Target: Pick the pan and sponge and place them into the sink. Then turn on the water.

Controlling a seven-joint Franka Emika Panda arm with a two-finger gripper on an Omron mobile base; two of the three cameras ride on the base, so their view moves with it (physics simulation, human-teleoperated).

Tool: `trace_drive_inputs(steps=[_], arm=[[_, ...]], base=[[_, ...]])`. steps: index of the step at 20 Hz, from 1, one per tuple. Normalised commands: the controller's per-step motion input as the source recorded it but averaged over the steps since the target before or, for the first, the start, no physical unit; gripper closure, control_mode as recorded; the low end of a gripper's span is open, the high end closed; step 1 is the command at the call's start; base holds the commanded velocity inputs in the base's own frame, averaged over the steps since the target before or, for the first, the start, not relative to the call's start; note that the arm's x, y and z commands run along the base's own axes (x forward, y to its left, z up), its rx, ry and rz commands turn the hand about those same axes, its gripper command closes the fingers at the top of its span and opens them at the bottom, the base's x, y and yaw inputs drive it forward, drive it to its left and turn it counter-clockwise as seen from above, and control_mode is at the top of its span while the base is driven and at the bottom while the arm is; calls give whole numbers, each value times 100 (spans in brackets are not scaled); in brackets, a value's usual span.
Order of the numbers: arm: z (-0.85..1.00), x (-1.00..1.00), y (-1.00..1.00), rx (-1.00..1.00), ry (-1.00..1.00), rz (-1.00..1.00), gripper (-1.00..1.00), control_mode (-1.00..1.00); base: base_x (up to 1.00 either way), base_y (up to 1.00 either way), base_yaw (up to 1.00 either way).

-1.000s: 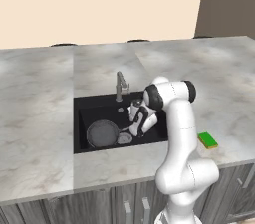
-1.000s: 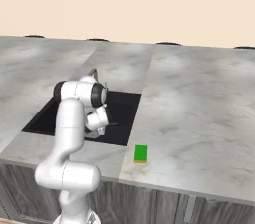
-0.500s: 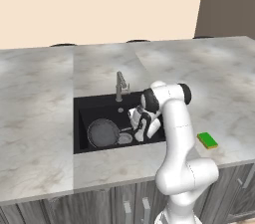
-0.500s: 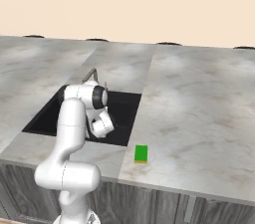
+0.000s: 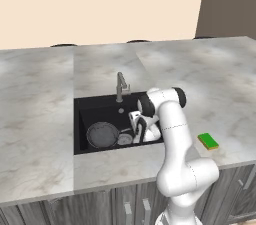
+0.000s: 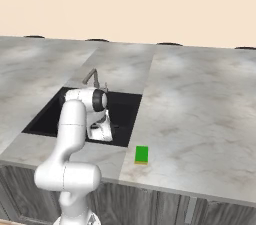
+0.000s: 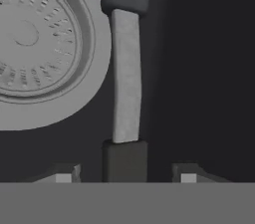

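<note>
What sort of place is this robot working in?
A rendered kitchen, most likely: a black sink with a faucet is set into a grey marble counter, with cabinet doors below and a green sponge nearby.

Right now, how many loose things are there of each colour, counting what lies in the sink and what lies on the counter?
Grey: 1, the pan, lying in the sink.
Green: 1, the sponge, on the counter to the right of the sink.
Total: 2.
</note>
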Motion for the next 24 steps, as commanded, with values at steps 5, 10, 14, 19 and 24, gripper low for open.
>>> trace_drive_inputs(steps=[5, 10, 14, 19, 24], arm=[[69, 5, 2, 0, -1, 0, -100, -100], [85, 8, 7, 0, 0, 1, -100, -100], [66, 4, 9, 0, 0, 0, -100, -100], [52, 0, 1, 0, 0, 0, -100, -100], [23, -11, 0, 0, 0, 0, -100, -100]], base=[[0, 0, 0], [0, 0, 0], [0, 0, 0], [0, 0, 0], [0, 0, 0]])
